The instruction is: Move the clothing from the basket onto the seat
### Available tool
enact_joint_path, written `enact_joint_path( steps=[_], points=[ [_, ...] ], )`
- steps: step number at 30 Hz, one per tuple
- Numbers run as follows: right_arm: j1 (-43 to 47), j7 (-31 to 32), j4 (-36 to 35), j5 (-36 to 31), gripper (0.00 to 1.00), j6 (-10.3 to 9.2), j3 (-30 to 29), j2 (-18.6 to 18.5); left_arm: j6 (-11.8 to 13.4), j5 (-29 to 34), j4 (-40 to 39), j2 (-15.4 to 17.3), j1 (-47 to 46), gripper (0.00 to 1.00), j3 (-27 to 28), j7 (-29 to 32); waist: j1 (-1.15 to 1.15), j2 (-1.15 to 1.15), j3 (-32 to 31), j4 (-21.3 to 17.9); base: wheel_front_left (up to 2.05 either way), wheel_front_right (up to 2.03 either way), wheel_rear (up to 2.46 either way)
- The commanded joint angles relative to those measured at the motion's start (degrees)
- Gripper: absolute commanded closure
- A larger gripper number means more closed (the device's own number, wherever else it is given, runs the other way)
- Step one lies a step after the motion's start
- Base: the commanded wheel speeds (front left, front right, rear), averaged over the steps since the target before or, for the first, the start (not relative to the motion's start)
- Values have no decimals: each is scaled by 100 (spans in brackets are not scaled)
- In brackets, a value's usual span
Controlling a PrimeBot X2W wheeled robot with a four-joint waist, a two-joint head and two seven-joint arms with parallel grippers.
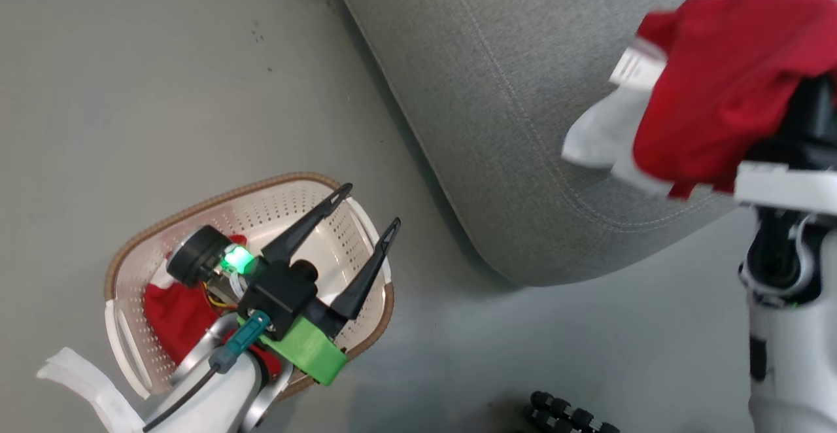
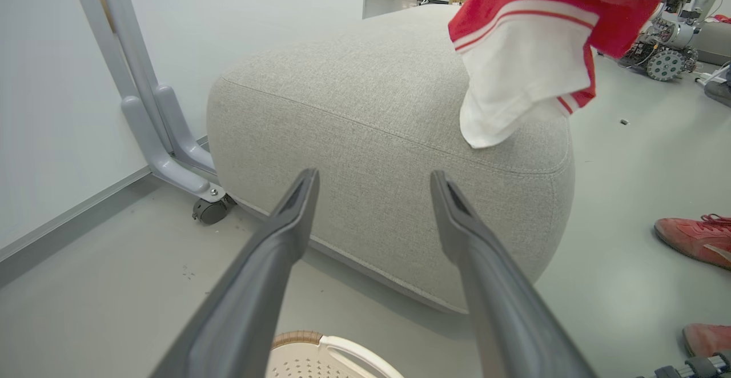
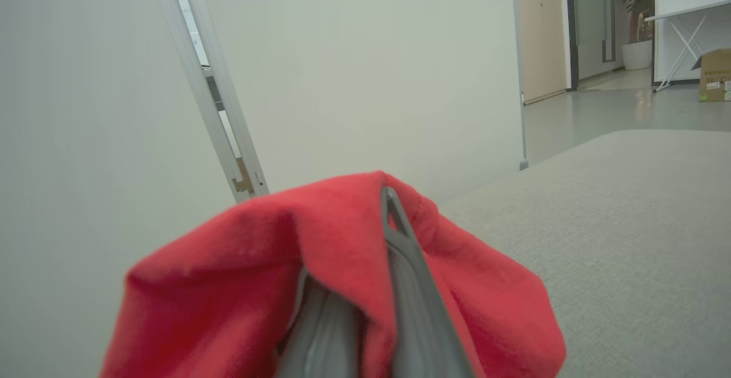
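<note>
My right gripper (image 3: 377,206) is shut on a red garment of the clothing (image 1: 726,86), which hangs in the air above the grey seat (image 1: 497,93) with its white panel (image 2: 514,75) dangling. Red fabric (image 3: 320,286) drapes over the left finger of my right gripper. My left gripper (image 1: 369,205) stands open and empty above the cream basket (image 1: 131,335) on the floor. More red clothing (image 1: 173,315) lies inside that basket, partly hidden by my left wrist. In the left wrist view the open left gripper (image 2: 374,181) points toward the seat (image 2: 365,155), with the basket's rim (image 2: 308,341) at the bottom.
A grey frame leg with a caster (image 2: 208,209) stands left of the seat beside a white wall panel. A person's red shoes (image 2: 694,238) rest on the floor at the right. Another wheeled robot (image 2: 662,58) stands farther back. Black wheels (image 1: 569,413) show near the bottom.
</note>
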Motion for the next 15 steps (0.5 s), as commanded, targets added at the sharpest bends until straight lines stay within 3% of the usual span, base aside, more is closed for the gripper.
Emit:
enact_joint_path(
  steps=[1,6,9,15],
  points=[
    [-473,-19,-19,46,100,2,-116,-1,-27,57,-26,117,-179,0,64,31,-1,0,851,420,0,0,0],
    [-2011,-19,294,-81,100,2,-528,-331,-88,77,-122,173,-469,0,51,169,-1,0,1425,634,0,0,0],
    [-2841,-19,648,-230,100,1,-716,-750,-131,88,-193,209,-637,0,33,240,-1,0,1725,775,0,0,0],
    [-3506,-19,1513,-390,100,1,-1049,-1313,-165,56,-289,252,-807,0,18,254,-1,0,2090,980,0,0,0]
  ],
)
